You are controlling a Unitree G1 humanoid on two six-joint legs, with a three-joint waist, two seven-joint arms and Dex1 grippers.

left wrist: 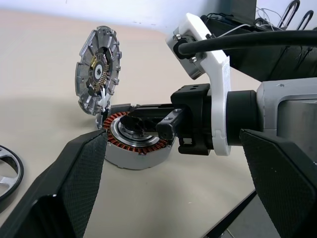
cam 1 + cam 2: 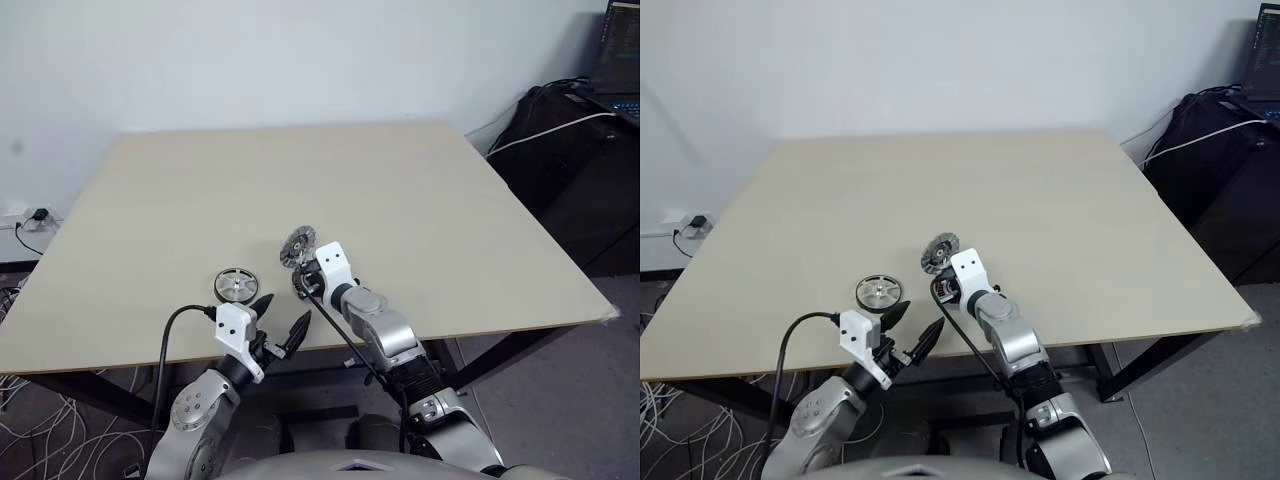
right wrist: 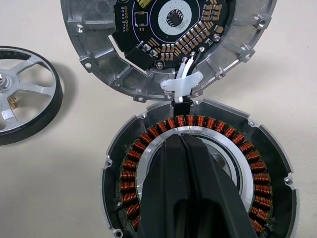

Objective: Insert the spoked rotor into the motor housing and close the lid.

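Right end effector [image 3: 185,148] pressed together over housing [image 3: 198,173] centre.
Lid [image 1: 98,69] stands open; rotor [image 2: 235,284] alone on counter [image 2: 420,210]; left end effector [image 2: 280,322] spread.

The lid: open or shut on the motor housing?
Open. The lid stands upright on edge beside the motor housing, its circuit-board face exposed, and the copper windings lie uncovered. The spoked rotor still lies apart on the table.

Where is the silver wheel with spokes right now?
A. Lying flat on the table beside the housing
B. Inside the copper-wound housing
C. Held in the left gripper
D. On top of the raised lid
A: the spoked rotor lies flat on the table, apart from the motor housing, whose centre is empty.
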